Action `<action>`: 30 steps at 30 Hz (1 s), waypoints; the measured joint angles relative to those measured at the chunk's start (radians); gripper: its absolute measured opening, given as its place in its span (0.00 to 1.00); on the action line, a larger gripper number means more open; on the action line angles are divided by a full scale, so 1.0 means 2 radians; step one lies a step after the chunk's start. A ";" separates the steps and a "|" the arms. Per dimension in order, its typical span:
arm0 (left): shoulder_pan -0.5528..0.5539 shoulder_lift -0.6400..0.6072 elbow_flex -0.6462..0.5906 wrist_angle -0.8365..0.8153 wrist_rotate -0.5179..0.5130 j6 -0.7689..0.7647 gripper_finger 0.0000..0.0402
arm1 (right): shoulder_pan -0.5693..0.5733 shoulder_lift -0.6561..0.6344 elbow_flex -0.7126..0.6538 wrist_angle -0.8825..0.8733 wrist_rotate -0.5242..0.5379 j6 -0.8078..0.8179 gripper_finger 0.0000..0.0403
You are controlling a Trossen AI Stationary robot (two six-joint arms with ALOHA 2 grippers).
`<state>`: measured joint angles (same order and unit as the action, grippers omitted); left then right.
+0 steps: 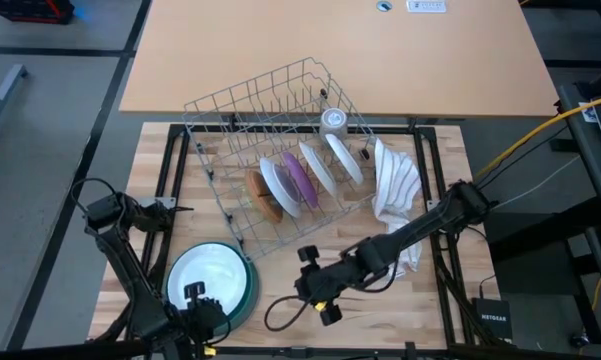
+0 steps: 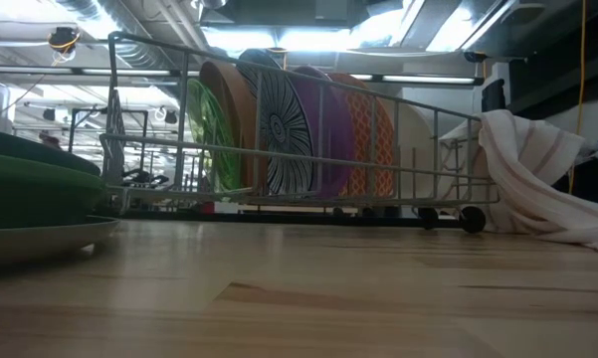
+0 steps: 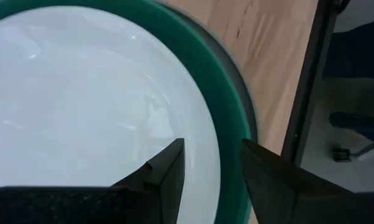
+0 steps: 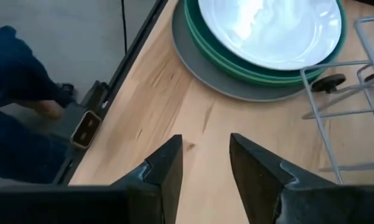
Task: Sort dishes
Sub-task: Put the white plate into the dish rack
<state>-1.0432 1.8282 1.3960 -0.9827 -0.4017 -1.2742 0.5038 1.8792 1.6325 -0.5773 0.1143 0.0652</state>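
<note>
1. Left gripper (image 3: 211, 180) hangs over the near rim of the stacked dishes (image 1: 212, 283), fingers parted and pinching nothing.
2. Right gripper (image 4: 205, 174) waits over bare table (image 4: 174, 118) beside that stack, jaws likewise spread and empty.
3. Straddle one rim only before closing; avoid catching two plates.
4. Stack: white plate on teal, green and grey. Smaller dishes stand upright in the wire rack (image 1: 230, 110).

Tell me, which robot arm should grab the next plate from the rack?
Probably the right. The right gripper hangs open over bare table just in front of the rack, holding nothing. The left gripper is open too, but its fingers straddle the rim of the plate stack, farther from the rack.
</note>
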 joint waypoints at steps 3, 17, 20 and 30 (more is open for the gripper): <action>-0.003 0.001 0.000 0.004 0.006 -0.011 0.36 | 0.000 0.013 0.000 0.012 0.001 0.004 0.34; -0.010 0.043 0.002 0.009 0.035 -0.006 0.36 | 0.000 0.042 0.000 0.030 0.000 0.006 0.34; -0.007 0.046 0.002 0.003 0.034 -0.005 0.36 | 0.000 0.043 0.000 0.030 0.000 0.006 0.34; -0.003 0.050 -0.001 -0.038 0.030 -0.002 0.28 | 0.000 0.043 0.000 0.059 0.001 0.005 0.34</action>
<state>-1.0500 1.9275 1.3934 -1.0587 -0.3419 -1.2786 0.5045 1.9644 1.6325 -0.4597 0.1154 0.0746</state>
